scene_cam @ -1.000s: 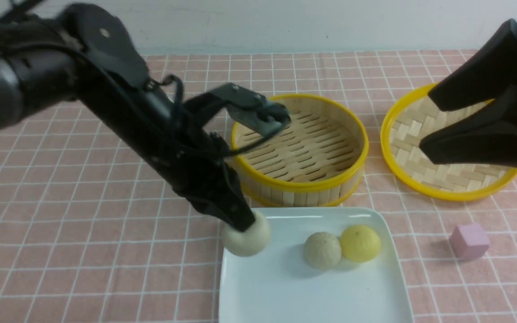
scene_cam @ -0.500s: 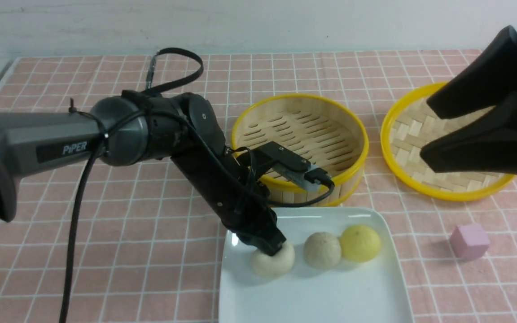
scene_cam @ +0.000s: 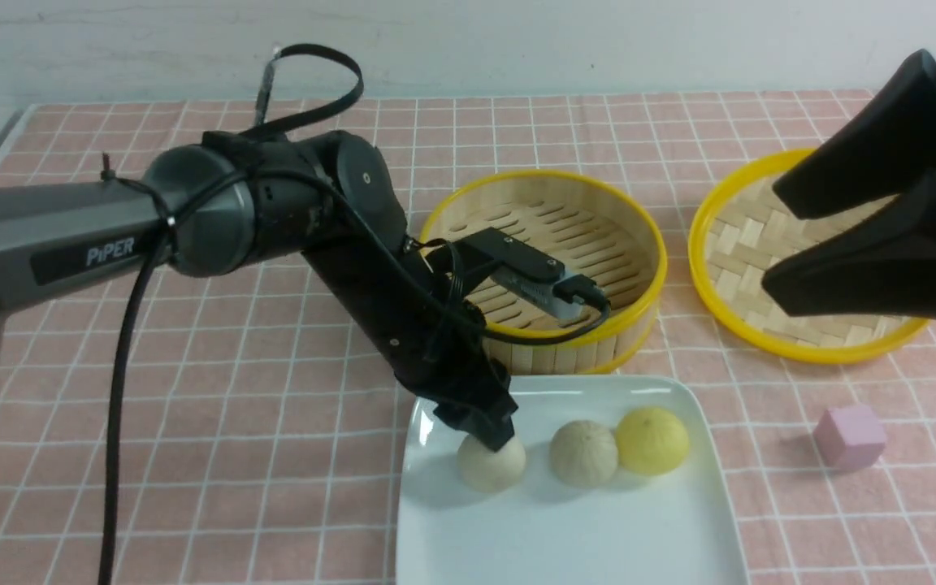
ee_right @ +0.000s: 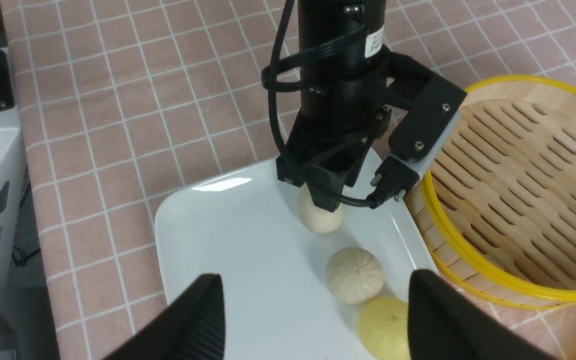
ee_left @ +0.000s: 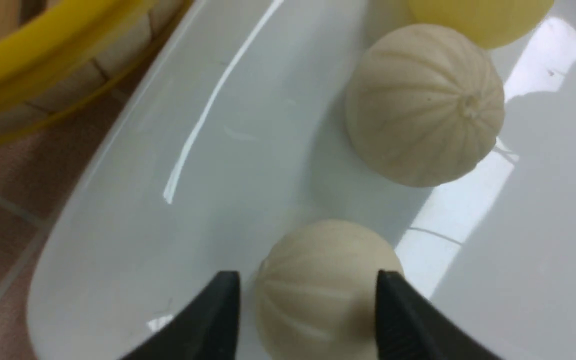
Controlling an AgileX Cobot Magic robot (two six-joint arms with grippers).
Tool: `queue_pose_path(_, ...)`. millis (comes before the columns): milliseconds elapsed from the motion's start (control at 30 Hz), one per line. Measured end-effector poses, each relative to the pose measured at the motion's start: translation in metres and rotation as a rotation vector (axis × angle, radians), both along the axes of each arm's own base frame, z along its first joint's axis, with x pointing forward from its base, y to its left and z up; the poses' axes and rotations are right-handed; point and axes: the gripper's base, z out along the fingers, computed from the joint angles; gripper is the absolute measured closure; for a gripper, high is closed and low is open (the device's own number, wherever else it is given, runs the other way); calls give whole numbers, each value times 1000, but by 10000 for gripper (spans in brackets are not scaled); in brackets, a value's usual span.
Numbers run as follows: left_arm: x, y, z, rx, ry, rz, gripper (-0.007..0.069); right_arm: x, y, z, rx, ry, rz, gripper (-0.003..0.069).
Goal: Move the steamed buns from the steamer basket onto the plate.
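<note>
On the plate, left claw released bun.

**Four things on a pink-checked counter**

The counter is covered by a pink cloth with a white grid, which runs back to the far edge under a pale wall. The far left corner shows bare grey.

The basket stands upright about midway along, toward the far edge. The lid lies flat on the right side, apart from the basket, woven side up. The white plate sits on the near side of the basket, just beside it. The pink cube lies right of the plate, on the near side of the lid and clear of both.
</note>
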Motion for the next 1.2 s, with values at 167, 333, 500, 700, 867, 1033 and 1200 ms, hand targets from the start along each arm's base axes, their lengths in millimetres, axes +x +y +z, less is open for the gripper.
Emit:
queue_pose_path(167,-5,8,21,26,-38,40,-11,0,0,0,-1,1,1,174)
queue_pose_path(333,-11,17,50,38,-101,107,-27,0,0,0,0,0,0,174)
queue_pose_path(500,-19,38,96,66,-269,253,22,6,0,5,41,-63,-52,174)
queue_pose_path(700,-36,65,154,20,-497,434,47,7,-8,26,138,-226,-195,174)
queue_pose_path(867,-52,83,190,-49,-641,546,48,-11,-25,48,192,-374,-306,174)
queue_pose_path(1033,-63,96,209,-81,-707,634,48,-48,-54,71,232,-498,-462,174)
queue_pose_path(1200,-63,99,213,-86,-746,653,49,-89,-81,83,282,-558,-586,174)
